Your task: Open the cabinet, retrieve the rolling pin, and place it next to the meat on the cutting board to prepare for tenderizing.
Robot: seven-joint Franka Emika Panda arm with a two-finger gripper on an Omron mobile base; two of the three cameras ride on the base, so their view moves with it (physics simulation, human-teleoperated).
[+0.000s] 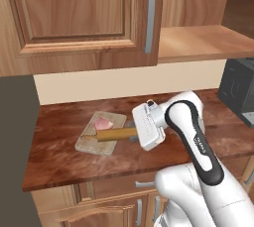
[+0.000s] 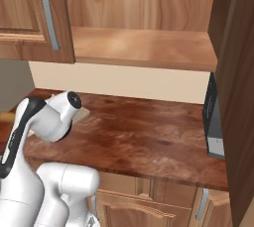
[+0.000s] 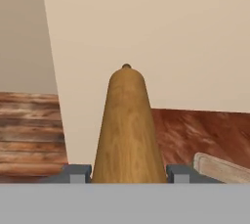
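dark reddish countertop (image 1: pixel 59 156), cutting board (image 1: pixel 89 144) on it

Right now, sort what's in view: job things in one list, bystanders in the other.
Job: cabinet, open; rolling pin, held in the gripper in front of the cutting board; meat on that board.
Bystanders: black appliance; closed cabinet door; lower cabinets.

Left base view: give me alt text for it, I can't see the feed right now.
The gripper holds the rolling pin level in the air, in front of the cutting board with the meat on it. Above the reddish counter, the cabinet shows a bare wooden shelf.
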